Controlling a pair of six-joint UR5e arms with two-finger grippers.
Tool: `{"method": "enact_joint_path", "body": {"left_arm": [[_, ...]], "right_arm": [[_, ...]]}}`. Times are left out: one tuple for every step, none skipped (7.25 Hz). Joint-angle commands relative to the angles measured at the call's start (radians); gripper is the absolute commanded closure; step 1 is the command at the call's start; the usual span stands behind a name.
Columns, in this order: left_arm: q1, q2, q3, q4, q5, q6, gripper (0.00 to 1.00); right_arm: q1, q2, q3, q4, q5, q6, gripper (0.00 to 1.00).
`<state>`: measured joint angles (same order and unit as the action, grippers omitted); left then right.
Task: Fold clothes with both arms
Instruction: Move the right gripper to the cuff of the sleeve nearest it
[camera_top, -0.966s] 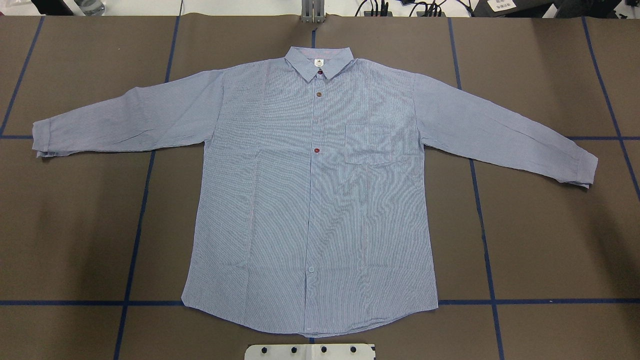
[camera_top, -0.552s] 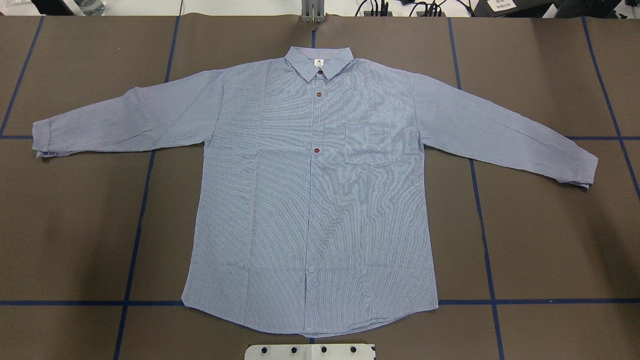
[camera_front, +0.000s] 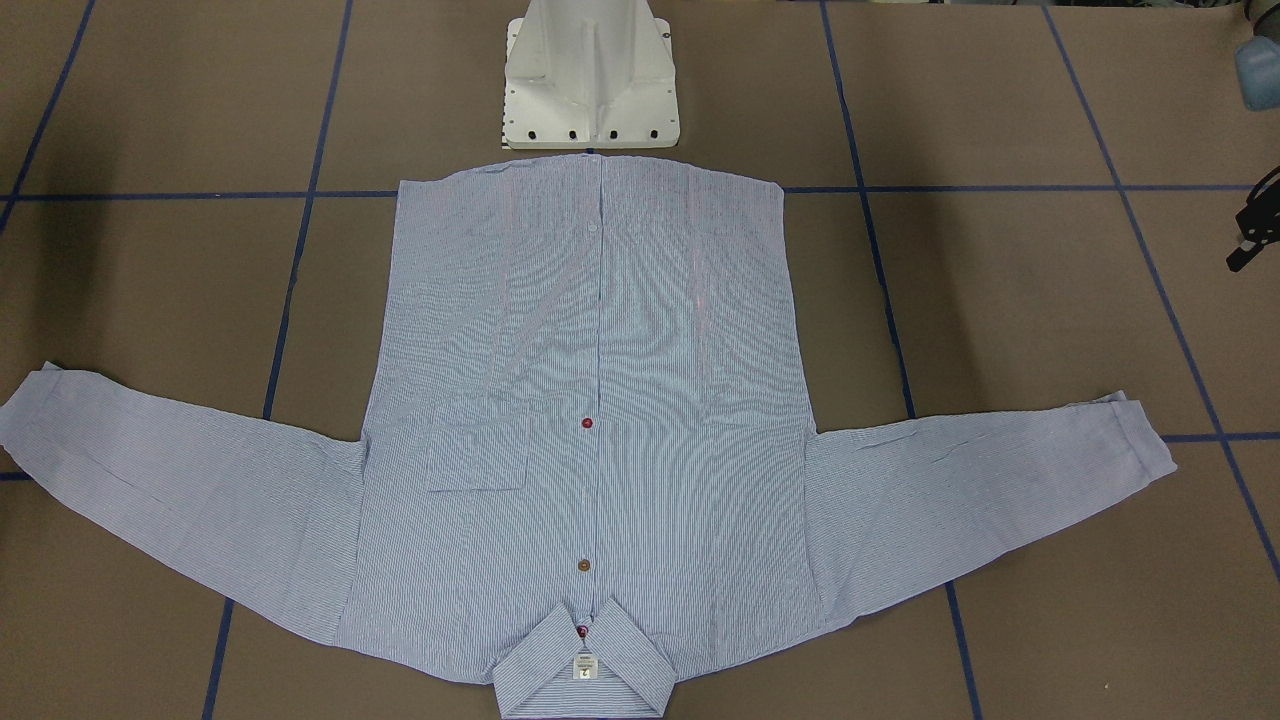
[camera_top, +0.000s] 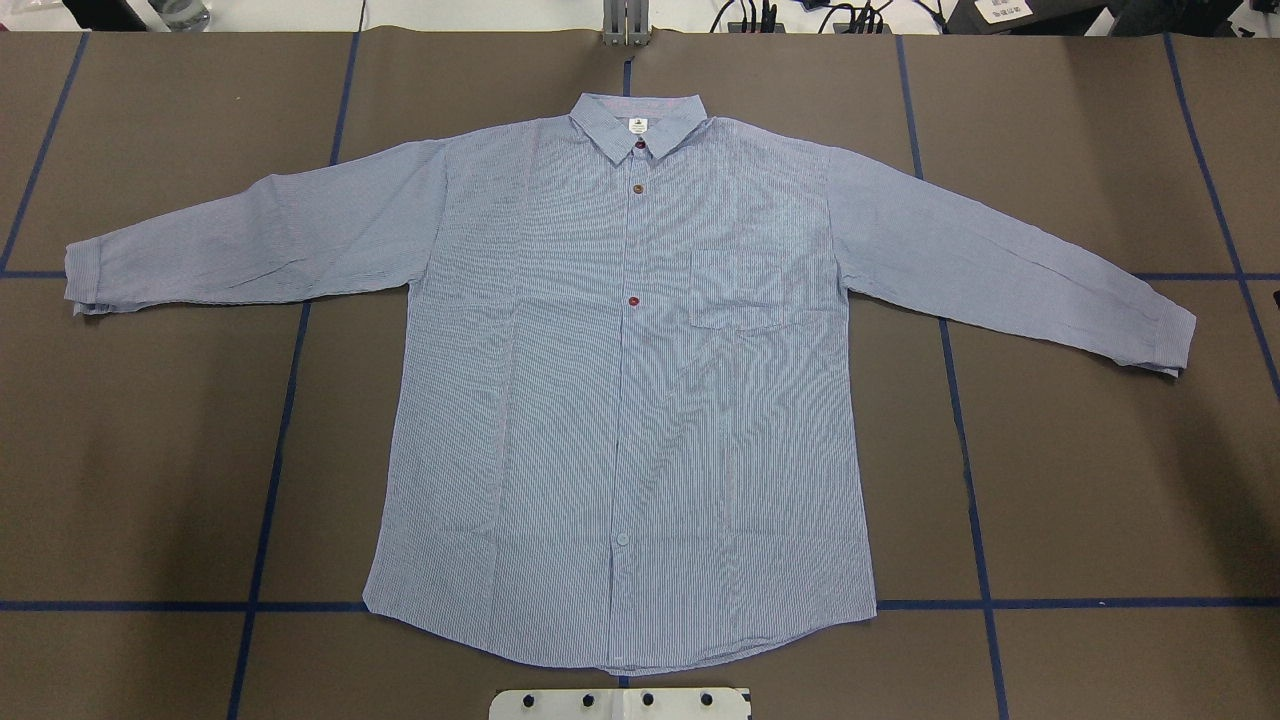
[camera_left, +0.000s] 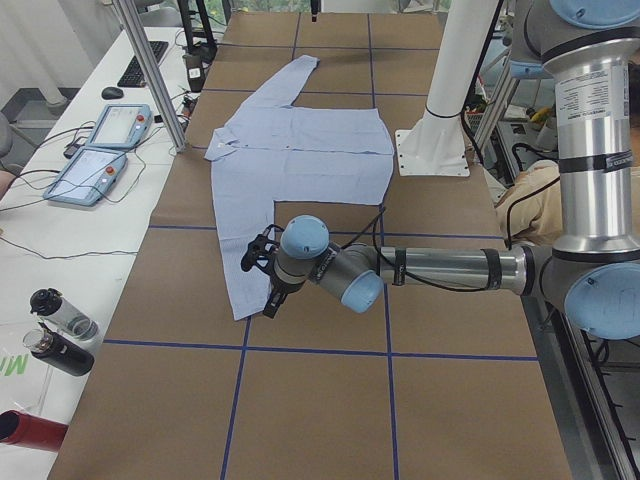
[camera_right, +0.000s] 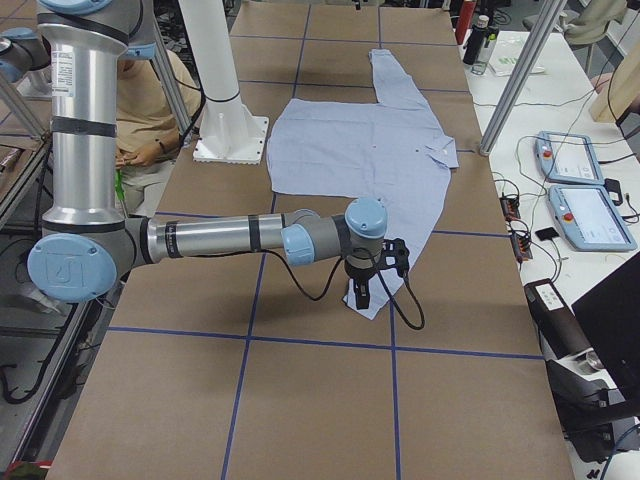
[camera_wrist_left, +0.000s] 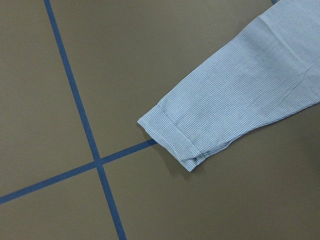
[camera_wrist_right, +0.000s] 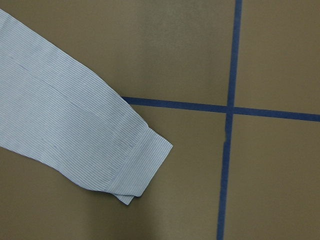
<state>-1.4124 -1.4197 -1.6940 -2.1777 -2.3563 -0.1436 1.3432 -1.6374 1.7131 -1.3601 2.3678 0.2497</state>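
The light blue striped shirt (camera_top: 620, 400) lies flat and face up on the brown table, collar at the far side and both sleeves spread out. It also shows in the front view (camera_front: 590, 400). My left gripper (camera_left: 269, 296) hovers over the left sleeve's cuff (camera_wrist_left: 175, 140). My right gripper (camera_right: 360, 293) hovers over the right sleeve's cuff (camera_wrist_right: 135, 170). No fingers show in either wrist view, so I cannot tell whether either gripper is open or shut. Neither arm shows in the overhead view.
The white pedestal base (camera_front: 590, 80) stands just in front of the shirt's hem. Blue tape lines (camera_top: 270, 450) cross the table. Teach pendants (camera_left: 100, 150), bottles (camera_left: 60, 330) and a metal post (camera_left: 150, 70) lie along the far side. A person (camera_right: 150, 110) sits behind the robot.
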Motion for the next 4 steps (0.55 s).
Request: {"method": "enact_joint_path", "body": {"left_arm": [[0.001, 0.001, 0.002, -0.001, 0.003, -0.001, 0.00], [0.001, 0.001, -0.001, -0.001, -0.001, -0.002, 0.00], [0.001, 0.001, 0.000, -0.001, 0.000, -0.002, 0.00], [0.001, -0.001, 0.000, -0.001, 0.000, -0.002, 0.00]], "right_arm": [[-0.102, 0.005, -0.077, 0.187, 0.016, 0.255, 0.00], [-0.111, 0.005, -0.160, 0.366, 0.016, 0.373, 0.00], [-0.154, 0.007, -0.221, 0.501, 0.007, 0.528, 0.01], [-0.201, 0.013, -0.248, 0.580, -0.074, 0.650, 0.01]]}}
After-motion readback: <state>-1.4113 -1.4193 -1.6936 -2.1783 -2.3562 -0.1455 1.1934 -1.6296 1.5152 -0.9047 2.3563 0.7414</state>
